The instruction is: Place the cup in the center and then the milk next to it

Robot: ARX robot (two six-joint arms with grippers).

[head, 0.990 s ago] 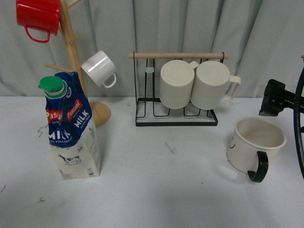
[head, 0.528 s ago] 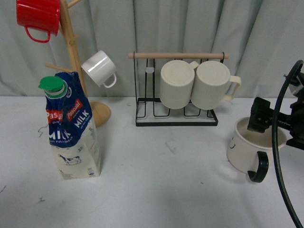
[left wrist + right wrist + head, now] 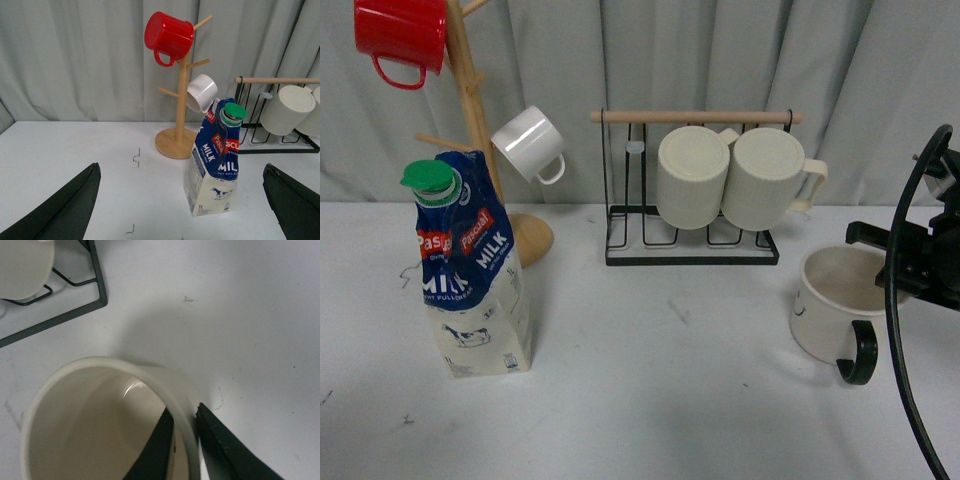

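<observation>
Two right gripper [image 3: 184, 412] jaws astride cup [image 3: 95, 430] rim

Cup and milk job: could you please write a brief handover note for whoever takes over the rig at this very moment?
Grippers: the right gripper is closed on the wall of the cup, with one finger inside the rim and one outside. The left gripper is open and holds nothing.
Positions: the cup stands on the right side of the table, not at its centre. The milk stands upright on the left side.
Done: only the grasp on the cup.
Left: move the cup to the centre and release it, then set the milk beside it.
</observation>
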